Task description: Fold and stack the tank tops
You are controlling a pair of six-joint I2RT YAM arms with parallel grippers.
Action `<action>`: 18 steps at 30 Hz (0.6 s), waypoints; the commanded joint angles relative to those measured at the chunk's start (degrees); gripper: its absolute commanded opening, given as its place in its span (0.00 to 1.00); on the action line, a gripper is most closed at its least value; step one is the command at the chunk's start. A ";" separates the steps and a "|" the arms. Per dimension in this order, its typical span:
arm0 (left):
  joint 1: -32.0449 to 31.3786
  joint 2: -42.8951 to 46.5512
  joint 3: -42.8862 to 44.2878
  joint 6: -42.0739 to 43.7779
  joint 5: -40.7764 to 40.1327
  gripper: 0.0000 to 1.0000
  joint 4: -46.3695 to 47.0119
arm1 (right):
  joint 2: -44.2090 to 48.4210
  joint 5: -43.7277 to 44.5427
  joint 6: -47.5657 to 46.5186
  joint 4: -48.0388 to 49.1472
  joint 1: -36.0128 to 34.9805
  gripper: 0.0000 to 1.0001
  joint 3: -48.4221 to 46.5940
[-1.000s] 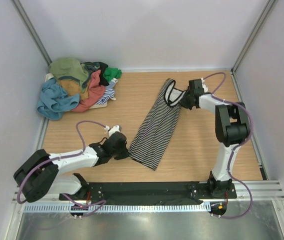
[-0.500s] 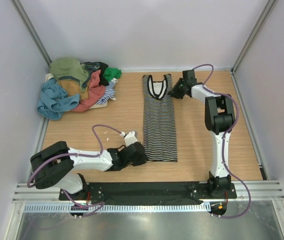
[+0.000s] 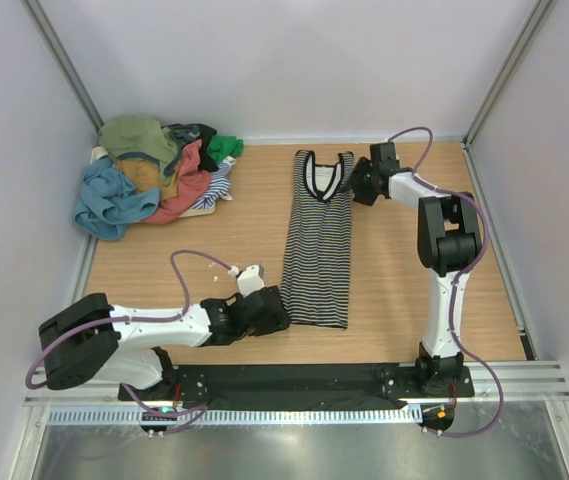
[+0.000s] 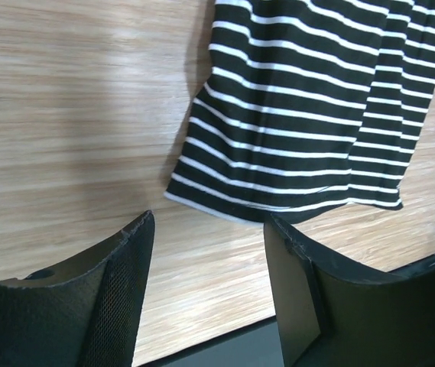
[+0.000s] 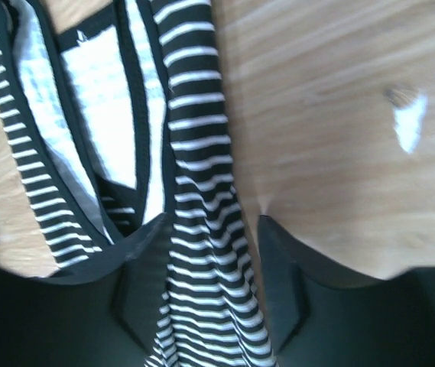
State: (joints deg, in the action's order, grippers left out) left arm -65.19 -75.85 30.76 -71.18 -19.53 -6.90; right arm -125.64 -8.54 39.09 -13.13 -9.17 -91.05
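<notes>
A heap of mixed-colour tank tops (image 3: 154, 180) is sitting well to the far left of the striped tank top (image 3: 319, 250), which is lying flat and lengthwise on the wooden surface (image 3: 404, 280). The left tool (image 3: 272, 310) is waiting just beside its near left hem corner, fingers apart, gripping nothing. The right tool (image 3: 360, 180) is sitting at its far right shoulder strap, fingers apart, the strap lying between them.

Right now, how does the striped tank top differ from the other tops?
The striped tank top lies stretched out flat mid-table; the other tops sit crumpled in a heap at the far left corner. The striped one is black and white; the heap mixes olive, teal, coral and green. Both rest on the wooden table.
</notes>
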 commanded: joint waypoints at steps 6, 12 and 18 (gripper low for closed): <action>-0.12 3.16 1.40 3.59 -3.06 0.61 -6.55 | 9.80 5.19 -4.37 -1.99 -0.76 0.65 4.21; 4.88 3.70 3.51 9.02 0.97 0.61 -7.96 | 4.90 2.92 -4.46 -2.78 -0.76 0.53 0.88; 7.88 2.91 4.74 12.46 5.01 0.59 -5.42 | -0.73 1.33 -5.16 -4.10 -0.59 0.52 -5.45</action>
State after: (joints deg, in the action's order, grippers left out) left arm -58.52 -73.60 33.43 -62.11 -17.21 -13.91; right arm -124.44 -5.82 35.66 -16.82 -9.63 -92.60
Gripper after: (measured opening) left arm 0.596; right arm 0.526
